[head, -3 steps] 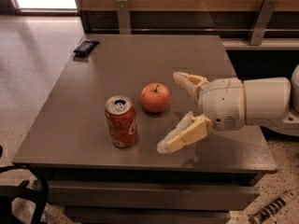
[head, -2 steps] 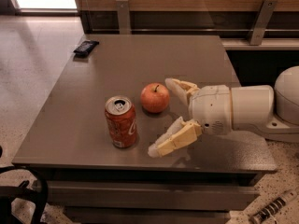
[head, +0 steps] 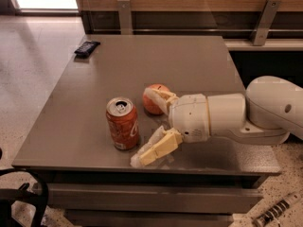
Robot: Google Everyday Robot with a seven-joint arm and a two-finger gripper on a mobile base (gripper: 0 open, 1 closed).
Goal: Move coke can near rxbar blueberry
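Observation:
The coke can (head: 122, 123), red-orange with a silver top, stands upright near the front edge of the grey table (head: 142, 65). The rxbar blueberry (head: 87, 48), a small dark flat bar, lies at the table's far left corner. My gripper (head: 147, 126) reaches in from the right, just right of the can. It is open: one cream finger (head: 158, 99) lies across the front of the apple, the other (head: 155, 150) sits low near the table's front edge. Nothing is between the fingers, and the can stands a short gap to their left.
A round red-yellow apple (head: 151, 106) sits just right of and behind the can, partly covered by the upper finger. A wooden wall with metal brackets (head: 124, 14) runs behind the table. The floor lies to the left.
My gripper and arm have moved left toward the can, and the upper finger now overlaps the apple. The can, apple and bar have not moved.

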